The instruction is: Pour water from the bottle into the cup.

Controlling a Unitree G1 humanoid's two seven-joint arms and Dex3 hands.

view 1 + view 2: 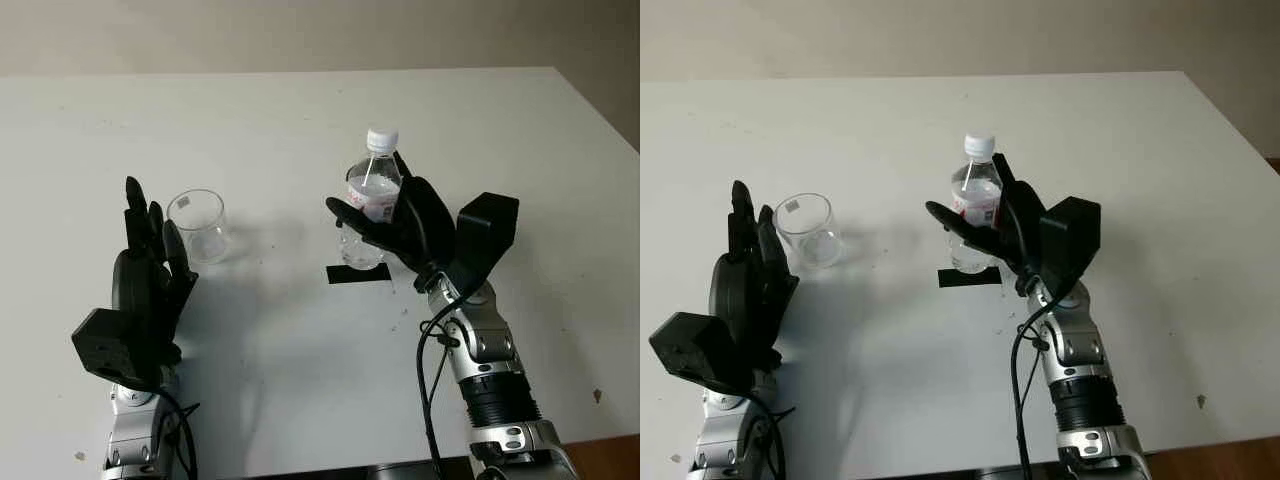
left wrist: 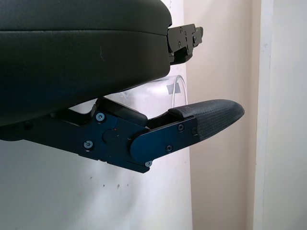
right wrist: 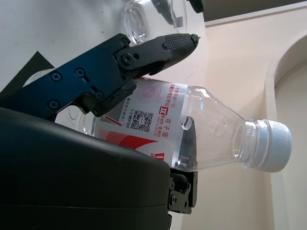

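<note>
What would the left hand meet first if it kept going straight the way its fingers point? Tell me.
Probably the cup. The open left hand points away from the robot, with the clear cup just past its fingertips and slightly toward the bottle side, so it might only graze it; depth is unclear.

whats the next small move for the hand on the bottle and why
Probably lift the bottle a little and start carrying it toward the cup. The right hand is shut on it, upright over the black patch, well apart from the cup. The white cap looks on, so pouring may need that off first. The left hand is open beside the cup.
</note>
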